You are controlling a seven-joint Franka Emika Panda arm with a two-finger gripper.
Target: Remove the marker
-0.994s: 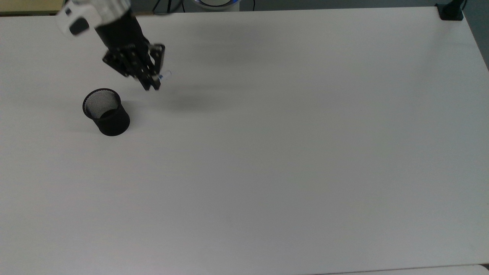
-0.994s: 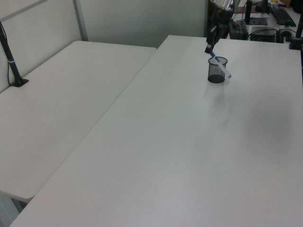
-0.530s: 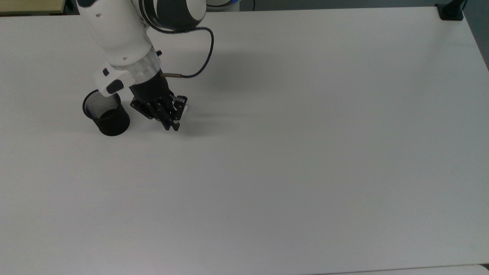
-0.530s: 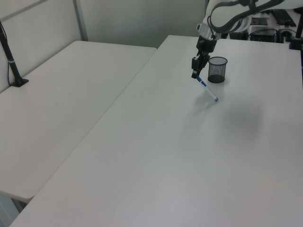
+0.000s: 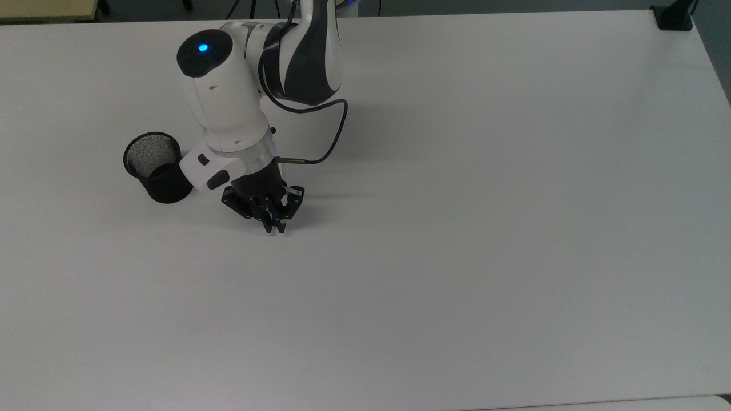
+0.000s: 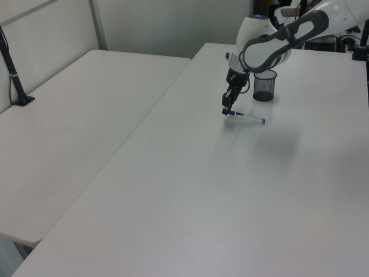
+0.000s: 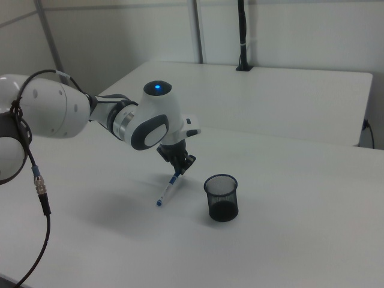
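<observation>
On table [image 5: 457, 228], one marker [image 7: 167, 191], one cup [image 5: 157, 174], gripper [image 5: 275, 227]

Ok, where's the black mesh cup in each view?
Top view: mesh cup at the top view's left, above mid-height.
Left view: mesh cup at upper right.
Right view: mesh cup just right of centre, low.
Shared landmark: the gripper, shut on the marker, beside the cup.
</observation>
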